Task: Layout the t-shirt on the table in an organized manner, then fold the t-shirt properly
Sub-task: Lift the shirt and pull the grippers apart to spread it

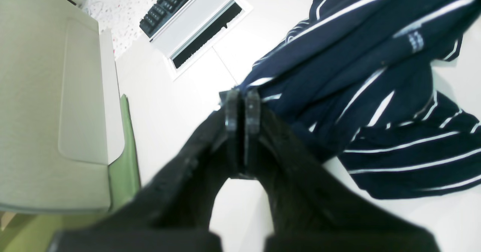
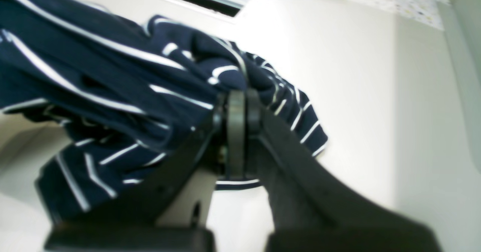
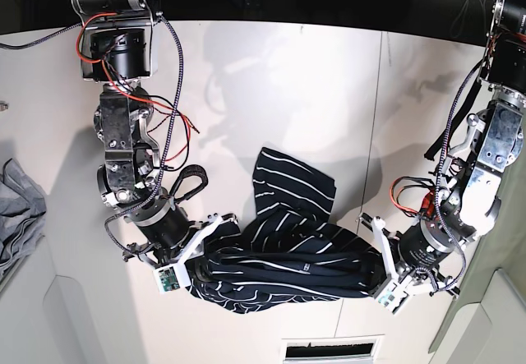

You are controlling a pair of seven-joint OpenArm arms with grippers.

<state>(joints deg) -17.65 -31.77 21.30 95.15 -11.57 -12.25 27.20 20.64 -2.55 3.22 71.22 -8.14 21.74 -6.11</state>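
Shirt: the striped navy t-shirt hung bunched between my two arms, its long axis running side to side, one end trailing up the white table | Grip: my left gripper and right gripper were each clamped on an opposite end, equally near | Next: I judged pulling apart would spread it.

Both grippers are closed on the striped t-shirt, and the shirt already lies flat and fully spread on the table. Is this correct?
Not quite. The left gripper and right gripper are indeed closed on the t-shirt, but the base view shows it bunched and stretched between them, with only part resting on the table, not spread flat.
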